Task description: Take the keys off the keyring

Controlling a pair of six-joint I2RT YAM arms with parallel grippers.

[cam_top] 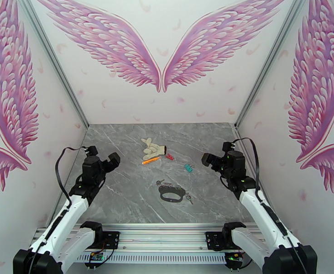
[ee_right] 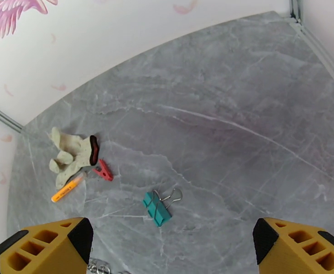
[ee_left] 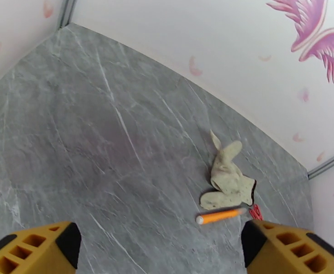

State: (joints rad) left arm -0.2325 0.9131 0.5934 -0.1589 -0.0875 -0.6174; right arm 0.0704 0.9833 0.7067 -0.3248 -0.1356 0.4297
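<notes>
Left gripper (cam_top: pixel 103 155): fingers spread wide, nothing between them, hanging over the left side of the table (cam_top: pixel 121 197).
Right gripper (cam_top: pixel 217 153): also wide open and empty, up over the right side.
Keyring (cam_top: pixel 163 196): dark oval loop lying flat between the two arms, toward the near edge, well apart from both grippers.
Keys (cam_top: pixel 160 182): tiny silver bits right at the loop's far-left and right ends; can't tell if they're hooked on.
Binder clip (ee_right: pixel 157 209): teal, just past the loop on the right.
Glove (cam_top: pixel 153 148): pale, crumpled, further back at the centre.
Pen (cam_top: pixel 151 160): orange, just beside the glove's near edge.
Clip (ee_right: pixel 104 171): small, red, by the glove's cuff.
</notes>
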